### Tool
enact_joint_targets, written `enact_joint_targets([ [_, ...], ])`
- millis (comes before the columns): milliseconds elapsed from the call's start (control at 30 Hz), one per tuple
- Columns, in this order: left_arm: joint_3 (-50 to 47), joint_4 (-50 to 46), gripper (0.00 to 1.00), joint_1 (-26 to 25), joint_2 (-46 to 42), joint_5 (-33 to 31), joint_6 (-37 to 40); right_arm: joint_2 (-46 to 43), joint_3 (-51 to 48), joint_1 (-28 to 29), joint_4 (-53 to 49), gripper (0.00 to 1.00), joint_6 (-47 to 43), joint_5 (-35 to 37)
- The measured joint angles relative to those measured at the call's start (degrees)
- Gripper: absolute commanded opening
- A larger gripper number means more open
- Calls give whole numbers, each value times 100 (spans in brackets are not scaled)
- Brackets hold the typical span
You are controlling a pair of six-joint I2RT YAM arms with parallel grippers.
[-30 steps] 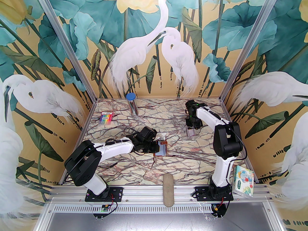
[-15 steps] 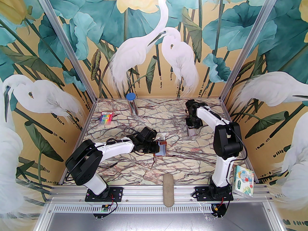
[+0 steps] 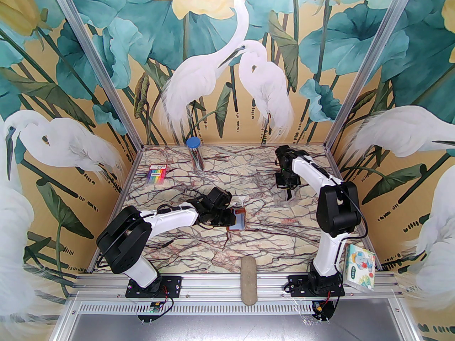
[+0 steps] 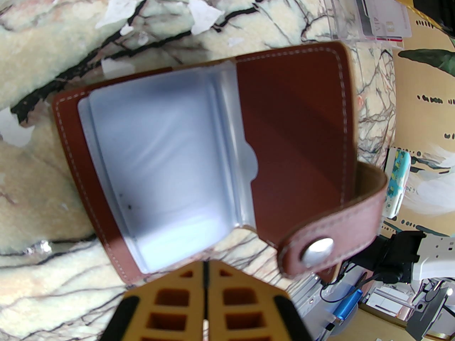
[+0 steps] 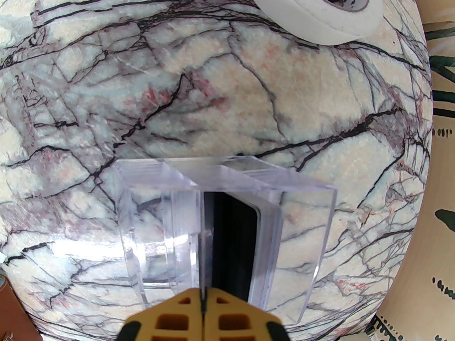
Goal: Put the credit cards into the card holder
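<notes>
Right gripper (image 5: 202,302): clamped tight, tips at the near wall of a clear box (image 5: 305,226) standing on the table (image 5: 177,84). Cannot tell if pinching a thin edge or nothing at all.

Inside that box, the credit cards (image 5: 233,240): upright on edge, packed in a stack, the dark one just right of the finger seam. Long axis straight away from the fingertips, so in line with the reach.

Left gripper (image 4: 205,279): likewise closed, seemingly nipping the near edge of the card holder (image 4: 295,119). Holder spread open, pale sleeves facing up, snap tab curled off to one side.

In the top view, card holder mid-table, well apart from the box and off to the left of the right arm. Nearer arm for the cards: right. Nearer arm for the holder: left. Sleeve mouth, going by its thumb notch, turned toward the box side.

Probably calls for a carry leftward, card kept edge-on to that mouth. Roll of tape (image 5: 312,20) beyond the box, likely out of the path.
</notes>
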Motion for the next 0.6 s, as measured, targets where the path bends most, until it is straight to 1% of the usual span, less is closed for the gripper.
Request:
enact_joint_targets([
  [333,0,44,9,-13,39,13,0,-203,4,-4,-48,0,7,-221],
  [467,15,39,9,-55,103,39,-2,-496,11,-4,-87,0,68,-577],
  [600,197,26,9,-153,232,61,0,-1082,-24,-4,-63,0,208,-1078],
])
